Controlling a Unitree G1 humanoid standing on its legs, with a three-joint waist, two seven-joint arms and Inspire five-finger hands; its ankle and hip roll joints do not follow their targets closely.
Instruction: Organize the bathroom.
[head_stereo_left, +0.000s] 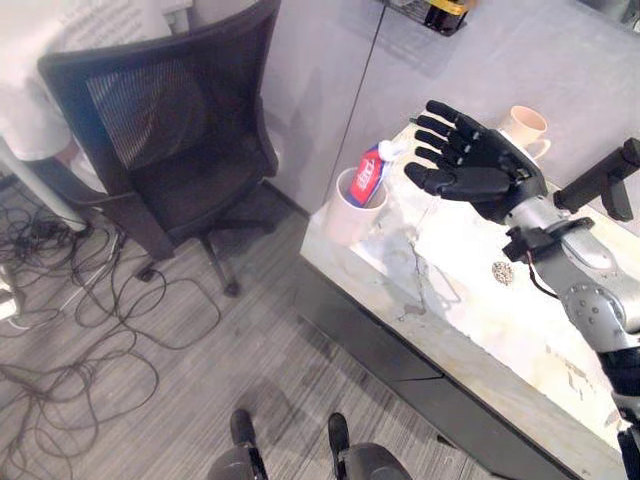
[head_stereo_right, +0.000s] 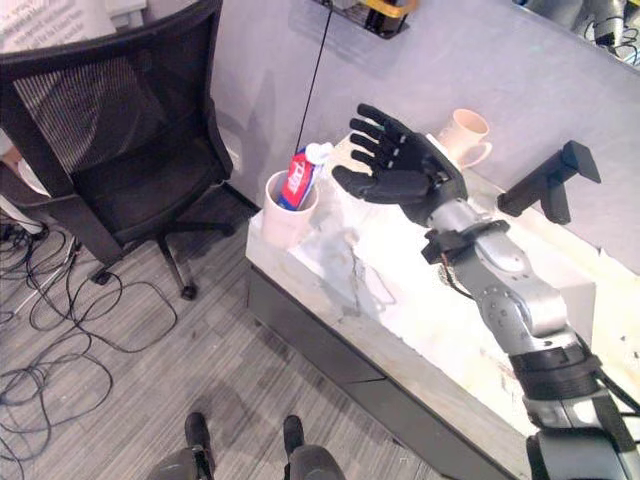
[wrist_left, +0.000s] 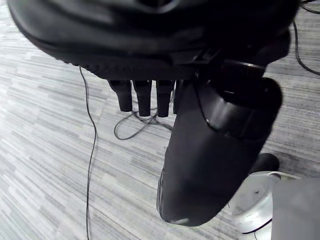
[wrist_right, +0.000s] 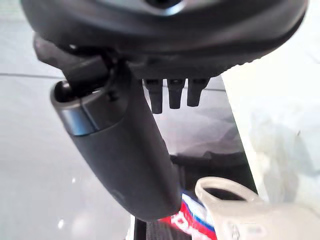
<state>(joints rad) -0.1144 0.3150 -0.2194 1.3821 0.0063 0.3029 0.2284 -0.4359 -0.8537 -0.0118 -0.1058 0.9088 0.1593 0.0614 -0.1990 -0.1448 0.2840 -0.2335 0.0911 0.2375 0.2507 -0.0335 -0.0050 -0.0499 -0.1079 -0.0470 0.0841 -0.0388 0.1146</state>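
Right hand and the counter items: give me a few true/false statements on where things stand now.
1. The right hand is open, holding nothing. True.
2. The toothpaste tube lies flat on the counter. False: it stands in the white cup.
3. The white cup sits at the corner of the marble counter. True.
4. The right hand grips the cream mug. False: the mug stands untouched by the wall behind the hand.
5. A black office chair stands on the floor beside the counter. True.
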